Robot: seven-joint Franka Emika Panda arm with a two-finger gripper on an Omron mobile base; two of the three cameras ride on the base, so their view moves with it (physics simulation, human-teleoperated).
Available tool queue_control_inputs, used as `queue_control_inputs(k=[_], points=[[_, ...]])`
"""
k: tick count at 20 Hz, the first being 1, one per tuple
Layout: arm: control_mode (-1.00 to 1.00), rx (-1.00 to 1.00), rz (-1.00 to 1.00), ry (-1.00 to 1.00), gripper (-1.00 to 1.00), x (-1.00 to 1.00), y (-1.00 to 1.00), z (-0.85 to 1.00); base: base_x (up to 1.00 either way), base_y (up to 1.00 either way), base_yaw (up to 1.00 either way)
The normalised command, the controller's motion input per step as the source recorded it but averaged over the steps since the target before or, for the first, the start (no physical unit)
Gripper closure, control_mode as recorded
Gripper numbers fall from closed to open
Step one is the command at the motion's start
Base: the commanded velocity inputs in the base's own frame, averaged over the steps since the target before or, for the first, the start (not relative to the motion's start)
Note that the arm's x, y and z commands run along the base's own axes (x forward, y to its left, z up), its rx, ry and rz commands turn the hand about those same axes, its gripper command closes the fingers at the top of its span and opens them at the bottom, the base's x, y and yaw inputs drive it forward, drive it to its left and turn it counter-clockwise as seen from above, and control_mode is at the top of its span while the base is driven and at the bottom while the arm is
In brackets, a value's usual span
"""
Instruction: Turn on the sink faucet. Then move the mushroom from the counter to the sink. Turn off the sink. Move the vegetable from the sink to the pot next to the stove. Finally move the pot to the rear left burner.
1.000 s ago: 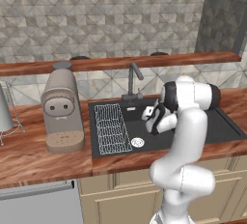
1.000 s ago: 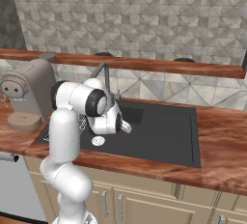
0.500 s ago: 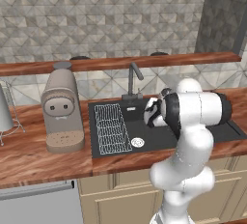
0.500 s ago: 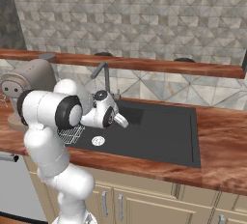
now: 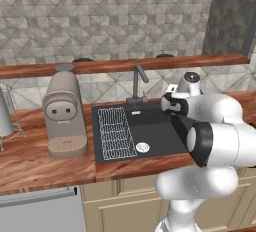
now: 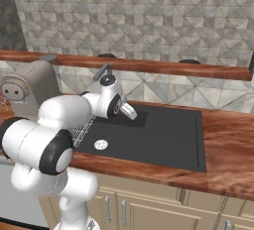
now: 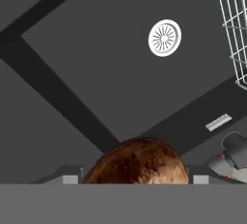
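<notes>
Gripper (image 6: 130, 112) hangs over the dark rectangular sink basin (image 6: 163, 140), its two fingers spread wide around a round brown mushroom (image 7: 137, 162) that sits between them; in the hand view the brown cap rises right at the bottom, with a finger block at either side of it. Whether the pads actually press the cap I cannot tell, but the mushroom is up at the hand, above the basin floor and not lying on it. Below it in the same view is the white round drain (image 7: 165, 37), and at the right edge the white wire rack (image 7: 234, 30).

From the left base view the white arm bends across the front of the sink, and the wire rack (image 5: 116, 132) lies flat in the basin's left half with the drain (image 5: 142, 148) just beside its near corner. A slim dark faucet (image 5: 138, 83) stands at the back rim of the sink. Left of the sink on the reddish wooden counter (image 5: 45, 163) stands a beige rounded coffee machine (image 5: 64, 113). A wooden shelf (image 6: 163, 67) runs along the grey tiled wall behind.
</notes>
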Motion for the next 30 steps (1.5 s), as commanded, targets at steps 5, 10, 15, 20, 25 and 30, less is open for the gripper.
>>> queue_control_inputs(k=[5, 10, 15, 20, 25, 30], points=[[-1.00, 0.03, -0.04, 0.00, 1.00, -0.55, -0.08, 0.43, 0.00, 0.00, 0.00], [-1.00, 0.01, -0.06, 0.00, 1.00, -0.77, -0.02, 0.18, 0.00, 0.00, 0.00], [-1.00, 0.00, -0.07, 0.00, 1.00, -0.63, -0.02, 0.15, 0.00, 0.00, 0.00], [-1.00, 0.00, 0.00, 0.00, 1.00, 0.00, 0.00, 0.00, 0.00, 0.00, 0.00], [-1.00, 0.00, 0.00, -0.01, 1.00, -0.01, 0.00, 0.00, 0.00, 0.00, 0.00], [1.00, 0.00, 0.00, -0.06, 1.00, -0.12, 0.00, 0.00, -0.20, 0.00, -0.16]])
